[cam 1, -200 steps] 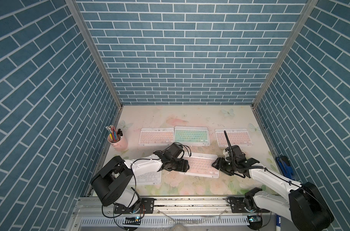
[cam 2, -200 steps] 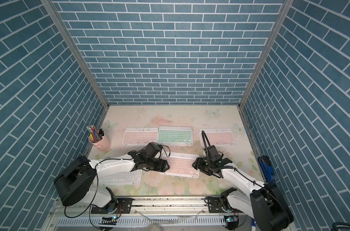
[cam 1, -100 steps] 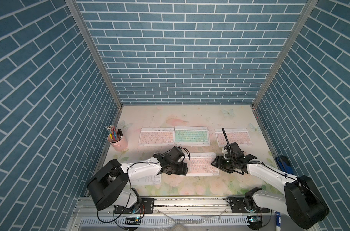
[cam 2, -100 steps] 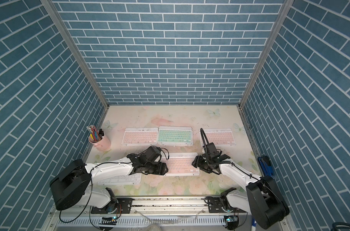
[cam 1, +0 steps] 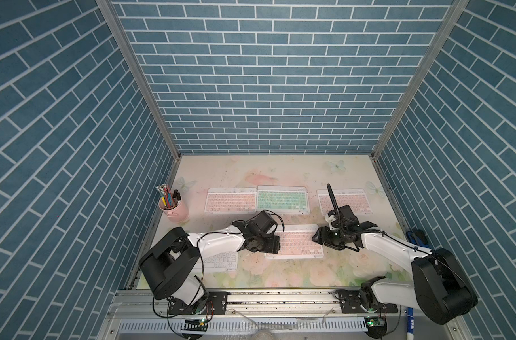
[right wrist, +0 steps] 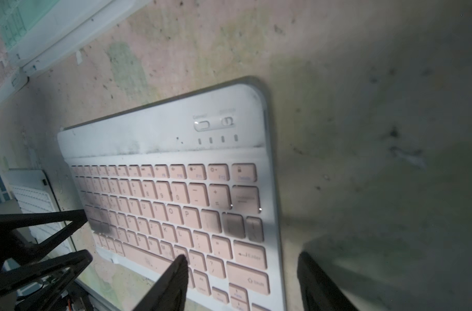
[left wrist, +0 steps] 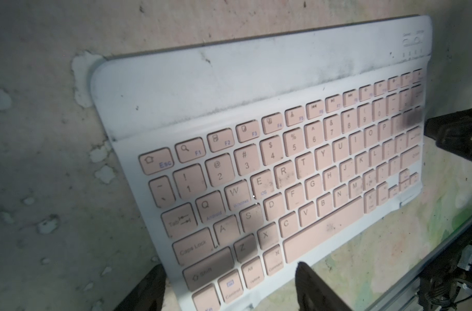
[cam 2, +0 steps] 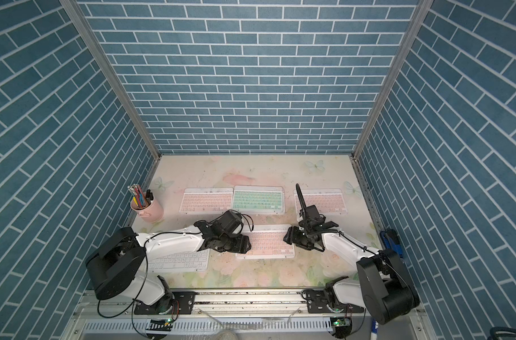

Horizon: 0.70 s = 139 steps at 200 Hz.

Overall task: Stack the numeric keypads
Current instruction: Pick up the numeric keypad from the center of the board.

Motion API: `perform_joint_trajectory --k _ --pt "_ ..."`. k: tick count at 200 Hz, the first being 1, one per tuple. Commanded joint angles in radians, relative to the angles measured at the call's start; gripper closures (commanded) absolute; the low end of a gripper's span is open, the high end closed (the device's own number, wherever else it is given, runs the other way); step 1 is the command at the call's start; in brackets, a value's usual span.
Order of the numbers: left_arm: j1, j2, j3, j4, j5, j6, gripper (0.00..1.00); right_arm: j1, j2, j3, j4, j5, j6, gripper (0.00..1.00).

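near pink keypad has swung square, flat scuffed frame clasped by left pincer, right pincer wide.

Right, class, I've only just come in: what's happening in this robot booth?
Two robot arms are working on the front pink keypad, which lies on the table. The left gripper is closed on its left end; the right gripper, jaws open, straddles its right end. Behind it lie the left pink keypad, green keypad and right pink keypad in a row, and the white keypad lies under the left arm. No stack is visible yet.
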Motion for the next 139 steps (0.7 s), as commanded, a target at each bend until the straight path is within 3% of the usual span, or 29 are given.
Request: perform_joint_trajectory --k 1,57,99,139 --pt "0.004 0.02 -0.005 -0.004 0.008 0.01 0.23 0.027 0.017 -0.046 0.039 -0.081 0.01 0.35" --pt "0.004 0.028 -0.015 0.019 0.031 0.006 0.23 0.053 -0.063 -0.073 0.247 -0.278 0.164 0.36" --pt "0.003 0.017 -0.022 0.025 0.045 0.007 0.23 0.051 -0.144 -0.093 0.371 -0.341 0.285 0.36" --pt "0.003 0.008 -0.033 0.022 0.042 0.006 0.23 0.051 -0.187 -0.104 0.376 -0.356 0.31 0.36"
